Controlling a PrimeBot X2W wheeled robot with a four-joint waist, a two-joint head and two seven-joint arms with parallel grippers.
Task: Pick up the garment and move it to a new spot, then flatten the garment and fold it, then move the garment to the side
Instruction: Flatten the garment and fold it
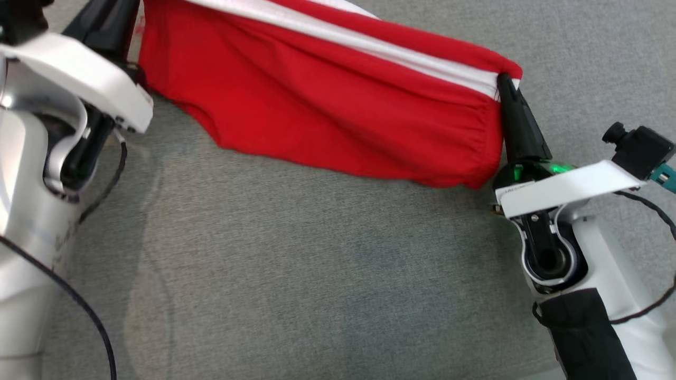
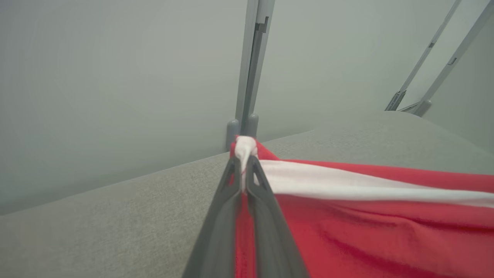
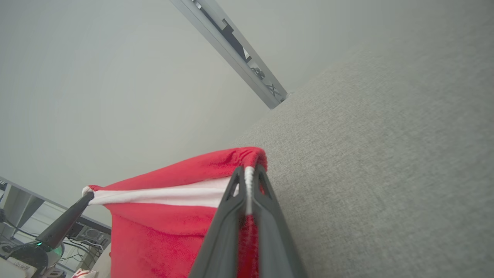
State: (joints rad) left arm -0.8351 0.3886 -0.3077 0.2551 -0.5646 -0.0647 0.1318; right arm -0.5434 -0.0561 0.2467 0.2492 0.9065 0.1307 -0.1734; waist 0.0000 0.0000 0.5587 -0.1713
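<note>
The left gripper (image 2: 243,164) is clamped tight on a bunched white corner of the garment (image 1: 317,105), its two dark fingers pressed together with the cloth poking out past the tips. The right gripper (image 3: 249,173) is likewise closed on the opposite corner, pinching a gathered red edge where the white band runs between its fingers. The left wrist view alone shows an upright metal post (image 2: 251,58) just behind the pinched corner, and two slanted struts (image 2: 432,73) further off against the pale wall (image 2: 96,77). The right wrist view looks across to the left gripper's finger holding the far corner. From the head view, the garment hangs stretched between both grippers over the grey cloth surface (image 1: 317,264). It is bright red with a broad white stripe along its upper edge, its lower edge sagging in a curve and puckering near the right gripper. Whether that edge touches the surface cannot be told.
</note>
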